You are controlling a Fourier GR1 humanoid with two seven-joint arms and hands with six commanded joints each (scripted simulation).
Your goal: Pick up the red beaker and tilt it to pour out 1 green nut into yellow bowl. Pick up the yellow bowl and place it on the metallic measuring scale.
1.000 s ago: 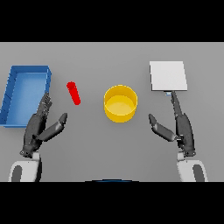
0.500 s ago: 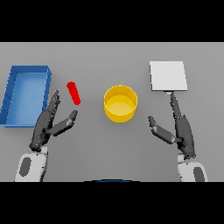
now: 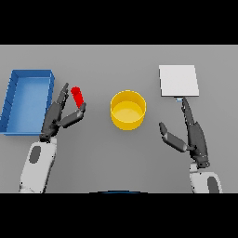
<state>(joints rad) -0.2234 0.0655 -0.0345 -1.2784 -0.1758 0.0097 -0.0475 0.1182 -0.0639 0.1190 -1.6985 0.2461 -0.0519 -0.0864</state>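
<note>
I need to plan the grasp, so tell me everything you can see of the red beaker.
The red beaker is a small, plain red cylinder, looking like plastic. It stands upright on the grey table, right of the blue bin and left of the yellow bowl. The left hand brackets it, fingers open; contact cannot be told. Its contents are not visible.

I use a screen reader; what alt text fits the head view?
The left hand, fingers open, reaches around a red beaker beside a blue tray. A yellow bowl sits mid-table; the right hand rests open below the metallic scale.
</note>
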